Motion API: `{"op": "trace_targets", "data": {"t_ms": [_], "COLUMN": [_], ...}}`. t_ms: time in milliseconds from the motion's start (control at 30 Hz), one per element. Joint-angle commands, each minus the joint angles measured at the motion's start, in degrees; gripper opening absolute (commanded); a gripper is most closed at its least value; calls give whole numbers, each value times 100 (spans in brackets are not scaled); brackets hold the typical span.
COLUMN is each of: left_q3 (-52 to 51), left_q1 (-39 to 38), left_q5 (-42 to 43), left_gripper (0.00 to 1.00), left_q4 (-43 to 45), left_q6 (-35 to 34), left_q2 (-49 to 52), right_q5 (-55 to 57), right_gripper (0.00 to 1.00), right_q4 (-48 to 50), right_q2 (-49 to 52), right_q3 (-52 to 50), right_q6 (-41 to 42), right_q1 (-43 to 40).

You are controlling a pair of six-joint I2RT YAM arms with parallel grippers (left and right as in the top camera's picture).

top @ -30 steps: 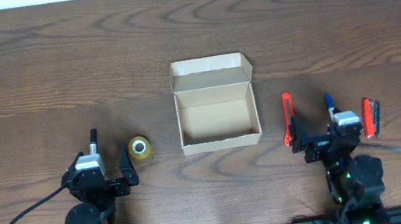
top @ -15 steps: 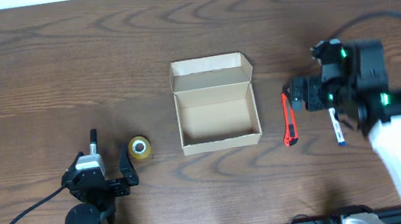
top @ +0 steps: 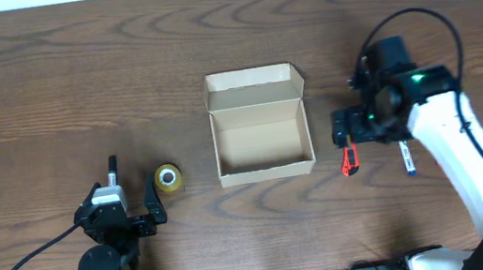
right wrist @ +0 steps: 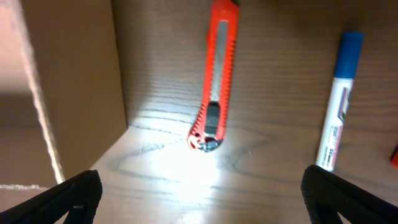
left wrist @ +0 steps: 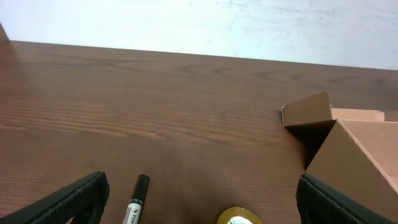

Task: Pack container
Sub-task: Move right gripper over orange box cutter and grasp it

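The container, a tan cardboard box [top: 261, 142] with its flap lid open at the back, stands at the table's middle; it also shows in the left wrist view [left wrist: 348, 155] and the right wrist view [right wrist: 62, 93]. My right gripper [top: 352, 129] is open and empty, hovering over a red utility knife [top: 350, 159] just right of the box; the knife [right wrist: 214, 81] lies ahead of the open jaws [right wrist: 205, 199]. A blue marker [top: 407, 157] [right wrist: 339, 106] lies to its right. My left gripper [top: 126, 203] [left wrist: 199, 205] is open at rest.
A yellow tape roll [top: 167, 178] [left wrist: 239, 218] and a black marker [top: 113, 167] [left wrist: 137, 199] lie in front of my left gripper. A red item barely shows at the right wrist view's edge [right wrist: 395, 155]. The right arm's cable arcs above the table.
My right arm has lifted off its rest spot, swung out over the table, then moved left and down over the red knife. The left arm has not moved.
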Motion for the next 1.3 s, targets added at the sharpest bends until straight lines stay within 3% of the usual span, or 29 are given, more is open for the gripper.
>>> {"op": "trace_targets", "data": {"t_ms": [0,267,833,1267], "left_q3": [-153,-153,-153,-153], "left_q1": [35,35,35,37], "left_q5": [81,81,81,81], "left_gripper": [95,95,95,95], "left_q4": [-68,-68,-68,-68], "left_q6": [35,35,35,35], "left_q2": [-39,-39,-39,-39], "right_q5": [350,94,269,413], "right_gripper": [99,99,99,99], "right_q4": [212,1226,2361,2546], "right_q2": [-72,-68,9,656], "right_q3": [-262,-1257,-1598,-1617], "right_q6": [372,623,599,601], "right_q1": [332,472,470,9]}}
